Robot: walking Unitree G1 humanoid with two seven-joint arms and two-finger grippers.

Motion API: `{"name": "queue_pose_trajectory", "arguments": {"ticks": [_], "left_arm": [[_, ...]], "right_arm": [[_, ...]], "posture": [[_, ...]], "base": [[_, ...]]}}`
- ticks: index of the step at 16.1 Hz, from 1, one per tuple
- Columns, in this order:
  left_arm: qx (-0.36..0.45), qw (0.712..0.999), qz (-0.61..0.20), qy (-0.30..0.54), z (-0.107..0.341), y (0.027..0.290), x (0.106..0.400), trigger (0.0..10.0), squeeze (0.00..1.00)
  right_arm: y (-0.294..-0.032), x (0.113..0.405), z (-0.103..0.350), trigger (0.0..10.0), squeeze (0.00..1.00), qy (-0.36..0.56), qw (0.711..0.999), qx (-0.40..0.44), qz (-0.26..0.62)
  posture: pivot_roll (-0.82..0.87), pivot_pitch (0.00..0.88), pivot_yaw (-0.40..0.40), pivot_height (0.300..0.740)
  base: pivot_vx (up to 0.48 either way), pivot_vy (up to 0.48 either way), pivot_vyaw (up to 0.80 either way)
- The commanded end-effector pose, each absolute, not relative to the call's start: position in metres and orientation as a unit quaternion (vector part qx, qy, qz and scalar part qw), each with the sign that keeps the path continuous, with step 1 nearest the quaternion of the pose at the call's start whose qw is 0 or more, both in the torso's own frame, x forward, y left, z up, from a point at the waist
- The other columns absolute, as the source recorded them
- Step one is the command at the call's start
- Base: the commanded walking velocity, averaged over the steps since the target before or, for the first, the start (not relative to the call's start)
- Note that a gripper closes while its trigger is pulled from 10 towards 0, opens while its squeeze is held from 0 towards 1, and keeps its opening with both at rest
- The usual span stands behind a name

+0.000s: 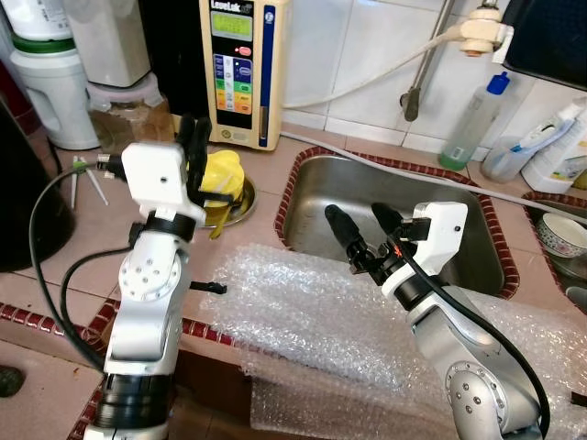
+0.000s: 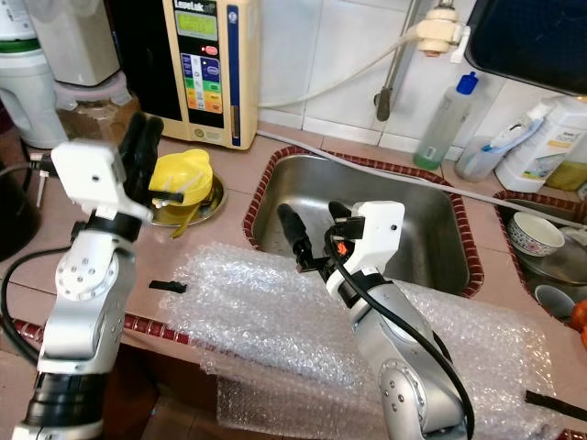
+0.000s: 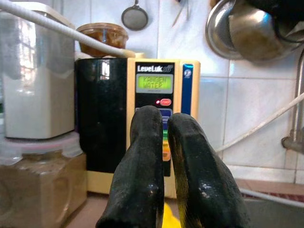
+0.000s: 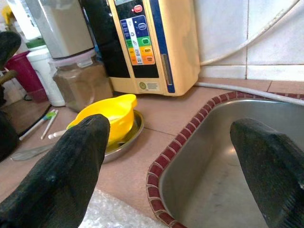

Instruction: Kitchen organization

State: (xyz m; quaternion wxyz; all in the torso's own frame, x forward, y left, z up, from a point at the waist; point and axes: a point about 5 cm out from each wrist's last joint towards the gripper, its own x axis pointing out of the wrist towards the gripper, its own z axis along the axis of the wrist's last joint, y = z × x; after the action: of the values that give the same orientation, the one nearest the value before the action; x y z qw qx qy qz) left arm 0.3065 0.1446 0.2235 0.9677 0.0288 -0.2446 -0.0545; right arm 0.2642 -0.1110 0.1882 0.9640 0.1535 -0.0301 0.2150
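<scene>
Here the yellow bowl (image 1: 223, 176) sits in a metal dish (image 1: 240, 207) on the worktop (image 1: 266, 165), between the water machine (image 1: 243, 69) and the sink (image 1: 477, 266). The left gripper (image 1: 193, 147) hangs just beside it, fingers pressed together and empty. The right gripper (image 1: 363, 225) is spread wide over the sink's near rim, above the bubble wrap (image 1: 303, 312). To lift the bowl cleanly, the left gripper should probably open first, then close on its rim.

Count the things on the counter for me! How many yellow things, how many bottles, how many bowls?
Yellow things: 1, the yellow juicer on its metal plate
Bottles: 3, the clear bottle, the white spray bottle and the white bottle
Bowls: 1, the patterned bowl
Total: 5
</scene>
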Motion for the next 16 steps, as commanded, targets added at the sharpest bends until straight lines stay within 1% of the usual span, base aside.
{"name": "queue_pose_trajectory", "arguments": {"ticks": [1,4,7,9,10,12,13,15,16], "left_arm": [[0.038,0.966,-0.055,-0.251,0.227,0.142,0.303,10.0,1.00],[0.054,0.968,-0.040,-0.243,0.224,0.143,0.303,10.0,1.00],[0.078,0.966,-0.068,-0.237,0.218,0.140,0.295,10.0,1.00],[0.090,0.968,-0.059,-0.228,0.214,0.141,0.292,10.0,1.00],[0.096,0.969,-0.052,-0.220,0.211,0.142,0.292,10.0,1.00],[0.097,0.970,-0.053,-0.217,0.211,0.141,0.292,10.0,1.00],[0.095,0.970,-0.059,-0.215,0.211,0.139,0.293,10.0,1.00],[0.094,0.971,-0.058,-0.212,0.210,0.140,0.294,10.0,1.00],[0.097,0.972,-0.056,-0.209,0.209,0.140,0.294,10.0,1.00]], "right_arm": [[-0.117,0.267,0.188,10.0,0.00,-0.033,0.971,0.142,0.192],[-0.122,0.272,0.186,10.0,0.00,-0.032,0.986,0.084,0.142],[-0.124,0.273,0.187,10.0,0.00,-0.030,0.985,0.092,0.143],[-0.128,0.274,0.187,10.0,0.00,-0.023,0.989,0.055,0.132],[-0.129,0.274,0.187,10.0,0.00,-0.030,0.989,0.069,0.130],[-0.128,0.275,0.187,10.0,0.00,-0.035,0.989,0.071,0.128],[-0.126,0.275,0.185,10.0,0.00,-0.029,0.987,0.096,0.127],[-0.125,0.274,0.186,10.0,0.00,-0.032,0.986,0.098,0.129],[-0.125,0.274,0.187,10.0,0.00,-0.035,0.986,0.095,0.129]], "posture": [[0.01,0.038,-0.091,0.740],[0.01,0.041,-0.090,0.740],[0.00,0.041,-0.090,0.740],[0.01,0.039,-0.081,0.740],[0.01,0.039,-0.076,0.740],[0.02,0.038,-0.071,0.740],[0.02,0.039,-0.069,0.740],[0.02,0.039,-0.069,0.740],[0.02,0.038,-0.068,0.740]], "base": [[0.000,0.000,0.00],[0.000,0.000,0.00],[0.000,0.000,0.00],[0.000,0.000,0.00],[0.000,0.000,0.00],[0.000,0.000,0.00],[0.000,0.000,-0.80],[0.000,0.000,-0.80],[0.000,0.000,0.00]]}}
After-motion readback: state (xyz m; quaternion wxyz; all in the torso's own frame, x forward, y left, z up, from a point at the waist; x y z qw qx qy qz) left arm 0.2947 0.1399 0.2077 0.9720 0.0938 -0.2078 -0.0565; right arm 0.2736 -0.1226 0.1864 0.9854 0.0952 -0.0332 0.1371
